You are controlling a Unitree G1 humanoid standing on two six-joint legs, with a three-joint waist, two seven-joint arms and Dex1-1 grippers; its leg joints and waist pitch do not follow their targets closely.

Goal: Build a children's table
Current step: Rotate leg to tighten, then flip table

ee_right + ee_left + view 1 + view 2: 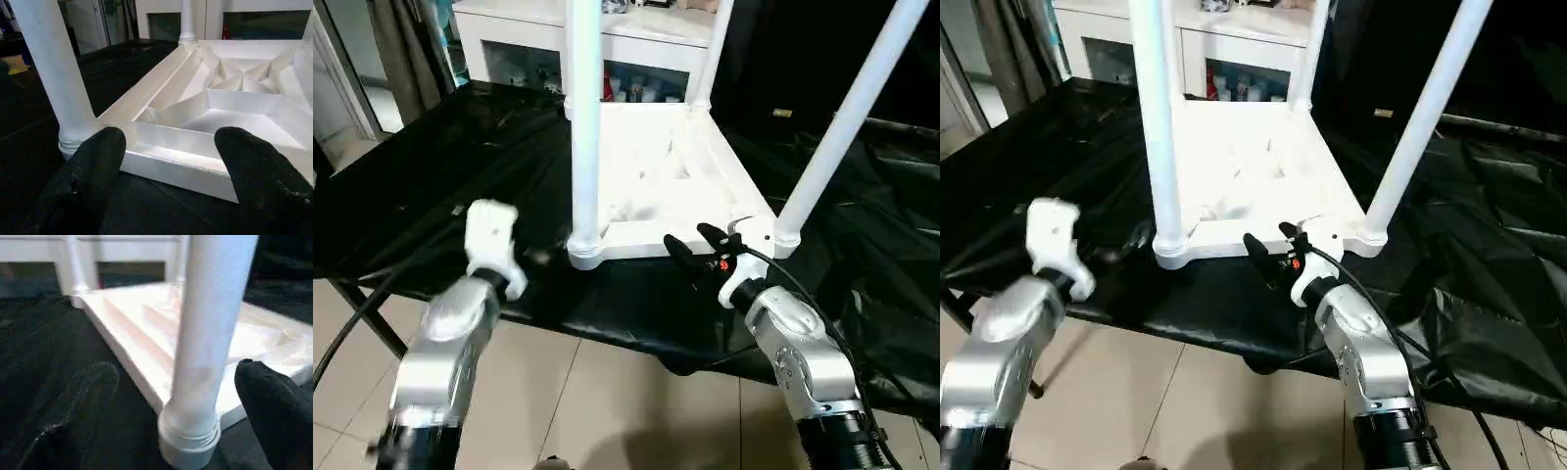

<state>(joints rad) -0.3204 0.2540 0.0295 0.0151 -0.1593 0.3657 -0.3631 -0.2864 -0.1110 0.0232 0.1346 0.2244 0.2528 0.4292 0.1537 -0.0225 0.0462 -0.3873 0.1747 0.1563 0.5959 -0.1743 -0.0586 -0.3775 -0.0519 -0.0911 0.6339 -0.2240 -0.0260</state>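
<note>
- The tabletop [656,186] lies upside down, ribbed underside up, at the middle of a black-covered work surface [431,186], its near edge facing the robot.
- Four white legs stand upright in its corner sockets: the near-left leg [584,117] at about 11 o'clock from the frame centre, the near-right leg [847,122] leaning toward 2 o'clock, one far leg [710,49] at 12 o'clock, and another far leg [186,19] seen from the right wrist.
- The right gripper [697,245] hangs at about 5 o'clock from the table's centre, just off the near edge between the two near legs; its black fingers [93,166] are spread apart with nothing between them, the edge of the tabletop lying just beyond.
- The left gripper [492,240] sits at about 8 o'clock from the table, beside the near-left leg; one dark finger [274,411] shows near that leg's socket, released, not touching the leg.
- Behind the table, at 12 o'clock, stands a white cabinet [524,39] with glass doors.
- Crumpled black sheeting [891,245] spreads out at 3 o'clock, and a black cable [803,294] runs along the right forearm.
- Pale floor tiles [607,392] lie below the near rim.
</note>
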